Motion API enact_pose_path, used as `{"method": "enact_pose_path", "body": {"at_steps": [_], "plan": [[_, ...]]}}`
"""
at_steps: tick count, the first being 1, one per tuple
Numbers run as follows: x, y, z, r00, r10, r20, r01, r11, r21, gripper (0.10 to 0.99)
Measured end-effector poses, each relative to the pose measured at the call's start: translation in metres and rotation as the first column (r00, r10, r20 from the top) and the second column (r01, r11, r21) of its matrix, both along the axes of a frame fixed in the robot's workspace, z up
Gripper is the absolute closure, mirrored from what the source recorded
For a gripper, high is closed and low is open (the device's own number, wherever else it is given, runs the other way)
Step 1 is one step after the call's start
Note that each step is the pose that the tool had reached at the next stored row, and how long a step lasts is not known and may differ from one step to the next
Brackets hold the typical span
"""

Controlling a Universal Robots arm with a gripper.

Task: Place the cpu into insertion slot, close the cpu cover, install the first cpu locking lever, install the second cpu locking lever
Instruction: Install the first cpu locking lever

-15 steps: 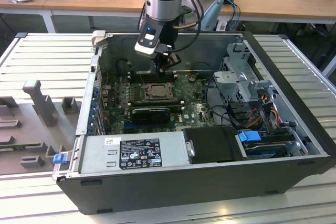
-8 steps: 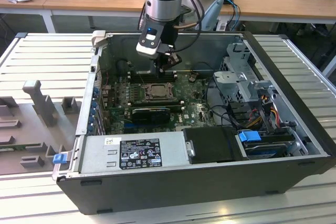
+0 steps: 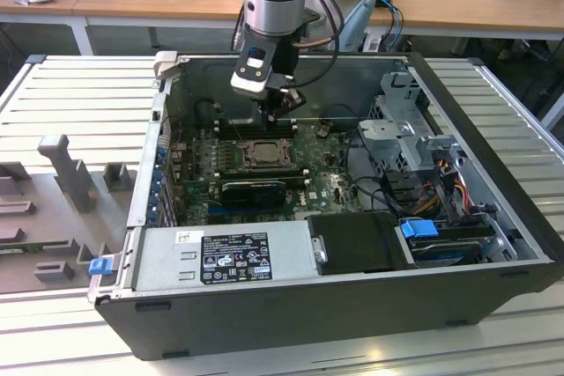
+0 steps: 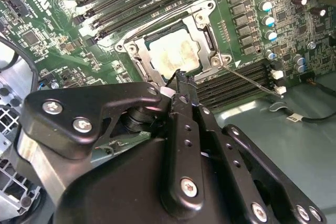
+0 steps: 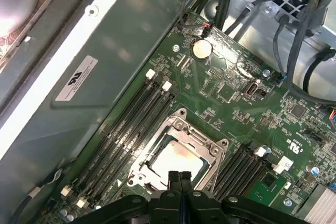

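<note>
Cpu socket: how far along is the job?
The cpu sits in the insertion slot, the cpu cover down over it. The gripper, shut and empty, is at the slot's edge. One locking lever sticks out, apparently unlatched, so the levers look left.

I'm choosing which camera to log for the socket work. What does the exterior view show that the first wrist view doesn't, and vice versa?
The exterior view adds the whole open case, its power supply and the drive cage. The first wrist view adds the round coin battery and a white label on the case wall. Both show the cpu seated under the cpu cover, with the gripper close over it, jaws shut.
</note>
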State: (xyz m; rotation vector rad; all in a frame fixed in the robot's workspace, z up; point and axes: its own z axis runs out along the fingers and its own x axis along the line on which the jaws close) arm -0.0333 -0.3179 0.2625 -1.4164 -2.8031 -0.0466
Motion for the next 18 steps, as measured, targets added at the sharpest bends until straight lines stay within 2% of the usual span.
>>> {"method": "enact_pose_path", "body": {"at_steps": [6, 9, 12, 18], "plan": [[0.0000, 0.0000, 0.0000, 0.9986, 0.053, 0.0000, -0.053, 0.9986, 0.000, 0.980], [0.0000, 0.0000, 0.0000, 0.9935, 0.114, -0.0001, -0.114, 0.9935, 0.000, 0.980], [0.0000, 0.0000, 0.0000, 0.9830, 0.184, 0.0000, -0.184, 0.9830, 0.000, 0.980], [0.0000, 0.0000, -0.0001, 0.9571, 0.290, 0.0000, -0.290, 0.9571, 0.000, 0.980]]}}
